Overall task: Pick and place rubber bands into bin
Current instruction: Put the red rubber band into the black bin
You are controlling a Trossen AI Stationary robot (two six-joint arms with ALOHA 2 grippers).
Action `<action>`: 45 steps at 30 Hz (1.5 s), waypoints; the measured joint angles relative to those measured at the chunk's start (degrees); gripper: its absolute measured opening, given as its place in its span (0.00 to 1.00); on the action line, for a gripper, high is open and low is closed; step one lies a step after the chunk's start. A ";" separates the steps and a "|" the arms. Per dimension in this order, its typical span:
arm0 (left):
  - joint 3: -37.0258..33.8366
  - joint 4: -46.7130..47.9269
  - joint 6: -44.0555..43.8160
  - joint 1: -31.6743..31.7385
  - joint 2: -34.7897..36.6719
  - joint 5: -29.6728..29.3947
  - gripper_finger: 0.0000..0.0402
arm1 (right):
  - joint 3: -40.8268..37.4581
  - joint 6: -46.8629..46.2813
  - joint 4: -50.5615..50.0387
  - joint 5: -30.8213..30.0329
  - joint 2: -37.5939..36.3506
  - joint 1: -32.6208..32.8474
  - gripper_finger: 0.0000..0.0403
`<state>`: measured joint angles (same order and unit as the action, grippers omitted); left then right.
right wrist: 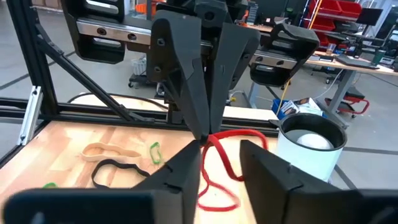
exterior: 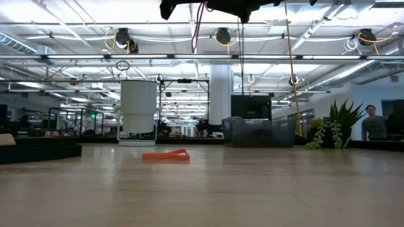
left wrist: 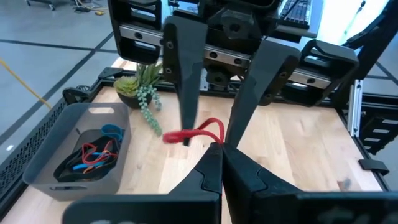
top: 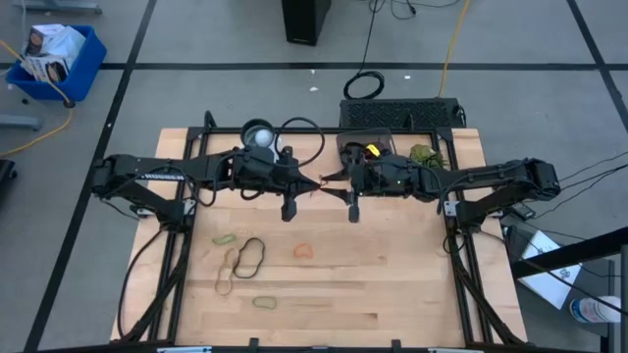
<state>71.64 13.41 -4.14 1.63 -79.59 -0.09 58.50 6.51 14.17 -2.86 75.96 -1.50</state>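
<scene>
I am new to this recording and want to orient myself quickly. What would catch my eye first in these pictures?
The two grippers meet fingertip to fingertip above the table's middle: the left gripper is shut on a red rubber band, and the right gripper is open beside it. More rubber bands lie loose on the near wood, while the grey bin at the far edge already holds some.

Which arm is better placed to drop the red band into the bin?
Right, probably. The bin sits beside the right arm's wrist, and the right hand's open fingers flank the red band. The left hand pinches it now, farther from the bin.
</scene>
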 joint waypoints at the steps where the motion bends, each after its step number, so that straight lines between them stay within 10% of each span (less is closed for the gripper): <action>1: 0.00 0.00 -0.01 0.00 0.00 -0.05 0.01 | 0.00 -0.01 0.00 0.04 0.00 0.00 0.23; 9: 0.02 0.00 -0.04 0.00 0.00 -0.15 0.05 | 0.00 -1.21 -0.14 -0.05 0.00 0.00 0.01; 33: 0.02 0.74 -0.09 0.17 0.00 -3.85 0.08 | 0.00 -2.83 -1.35 -0.34 0.00 0.00 0.00; 45: 0.02 4.89 -2.76 0.15 0.00 -2.96 0.42 | 0.00 -2.83 -1.47 -0.34 -0.23 0.00 0.00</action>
<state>71.66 18.30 -6.91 1.78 -79.59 -3.05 58.50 3.68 12.70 -3.20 75.74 -1.50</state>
